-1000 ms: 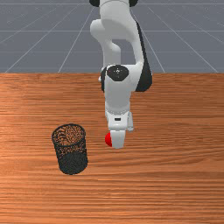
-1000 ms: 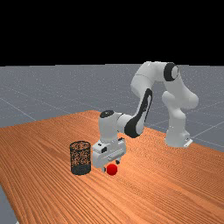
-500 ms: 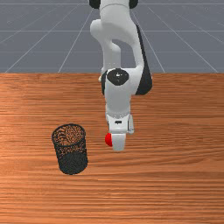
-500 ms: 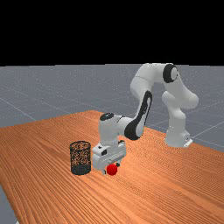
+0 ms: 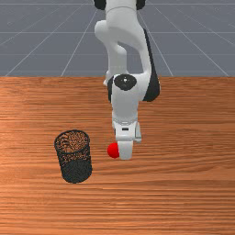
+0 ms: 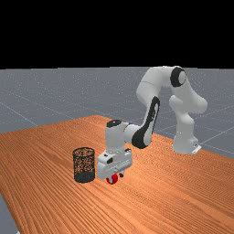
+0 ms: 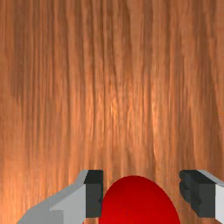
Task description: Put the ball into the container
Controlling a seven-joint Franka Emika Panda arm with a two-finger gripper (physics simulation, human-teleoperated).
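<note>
A: As the wrist view has it, what's the hand [image 6: 115, 178] state?
B: Open. Fingers [image 7: 94, 192] apart w/ red ball [image 7: 138, 203] btwn them, not gripped. Ball's right by 1 finger, can't tell if touching; visible gap to the other.
A: K. Ball loc?
B: On the wood table [image 5: 183, 193], low under the hand. Front view: just beside the hand on the view's left, partly hidden by it. Far view: 1 finger covers part of it.
A: & the container?
B: Blk wire-mesh bin [image 5: 75, 170], cylindrical, open top, upright on table. It's at the front view's left of ball + hand, apart from both. Ball's outside it.
A: Arm pos?
B: White/grey Panda arm [image 6: 148, 87] reaches in from the far view's right, bent, hand pointing down nr table.
</note>
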